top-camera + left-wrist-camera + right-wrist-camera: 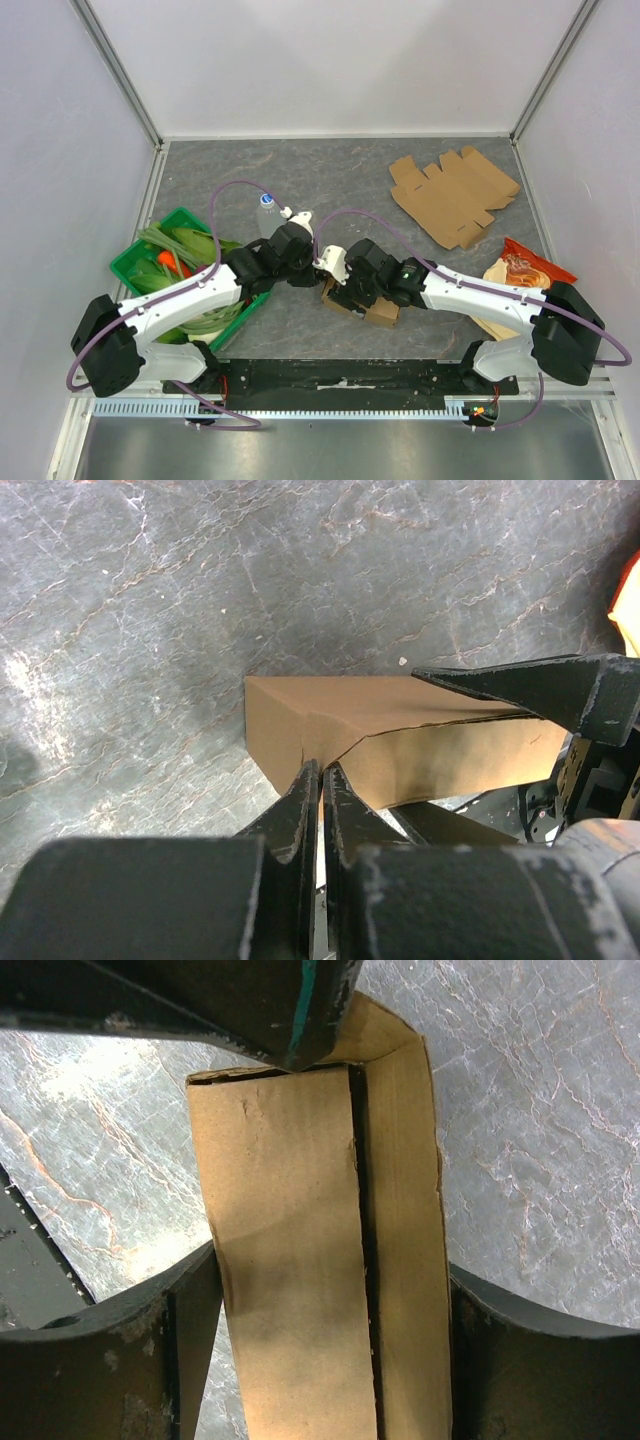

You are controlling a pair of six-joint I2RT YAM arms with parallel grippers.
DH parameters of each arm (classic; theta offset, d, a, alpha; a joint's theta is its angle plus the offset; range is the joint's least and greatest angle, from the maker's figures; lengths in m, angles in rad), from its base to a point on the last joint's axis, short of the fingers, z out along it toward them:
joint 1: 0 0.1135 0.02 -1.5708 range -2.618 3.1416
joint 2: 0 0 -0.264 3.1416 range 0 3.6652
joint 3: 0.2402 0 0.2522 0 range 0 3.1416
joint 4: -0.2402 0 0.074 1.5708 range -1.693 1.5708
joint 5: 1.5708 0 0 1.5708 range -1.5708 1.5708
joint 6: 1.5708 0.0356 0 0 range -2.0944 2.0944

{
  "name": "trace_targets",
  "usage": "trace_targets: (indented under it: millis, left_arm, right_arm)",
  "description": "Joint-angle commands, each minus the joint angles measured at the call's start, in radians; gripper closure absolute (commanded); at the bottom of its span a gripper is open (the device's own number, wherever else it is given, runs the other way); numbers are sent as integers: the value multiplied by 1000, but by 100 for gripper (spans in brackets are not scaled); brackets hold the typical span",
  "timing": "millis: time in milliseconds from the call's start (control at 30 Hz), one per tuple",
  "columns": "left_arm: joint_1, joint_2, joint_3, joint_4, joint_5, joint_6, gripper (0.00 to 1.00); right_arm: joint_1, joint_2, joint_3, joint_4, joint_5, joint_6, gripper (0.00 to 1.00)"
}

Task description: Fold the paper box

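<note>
The paper box (378,313) is a brown cardboard box, partly folded, held up above the grey table in front of the arm bases. My right gripper (330,1350) spans its width, one finger against each long side, so it is shut on the box (290,1260). Along the top, the lid panel meets a narrower strip at a dark seam. My left gripper (320,775) is shut, its fingertips pressed together against the near edge of the box (400,730), where the lid dips. In the top view both grippers meet over the box, left (318,274) and right (352,292).
A flat unfolded cardboard blank (455,195) lies at the back right. An orange snack bag (522,270) sits to the right. To the left stands a green basket (128,258) of vegetables, with a small bottle (267,212) behind it.
</note>
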Motion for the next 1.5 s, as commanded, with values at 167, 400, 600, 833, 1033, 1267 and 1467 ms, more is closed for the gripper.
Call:
trace_targets:
  millis: [167, 400, 600, 833, 1033, 1267, 1467]
  left_arm:
    - [-38, -36, 101, 36, 141, -42, 98]
    - [-19, -31, 9, 134, 199, -162, 98]
    - [-21, -62, -65, 134, 161, -170, 98]
    - [-29, -88, -149, 119, 118, -91, 98]
    - [-29, -85, -208, 152, 91, -99, 98]
    - [-30, -86, -183, 103, 25, -67, 98]
    - [-30, -85, -133, 91, 26, -41, 98]
  right_arm:
    - [-3, 40, -8, 21, 19, 21, 22]
    - [-3, 51, -2, 31, 51, 30, 18]
    - [-3, -6, -17, 73, 122, 67, 9]
    - [-3, -57, -21, 87, 154, 142, 2]
    - [-3, -90, -30, 97, 162, 202, 2]
    - [-12, -227, 48, -82, 225, 350, 2]
    - [-79, -363, 156, -318, 266, 486, 2]
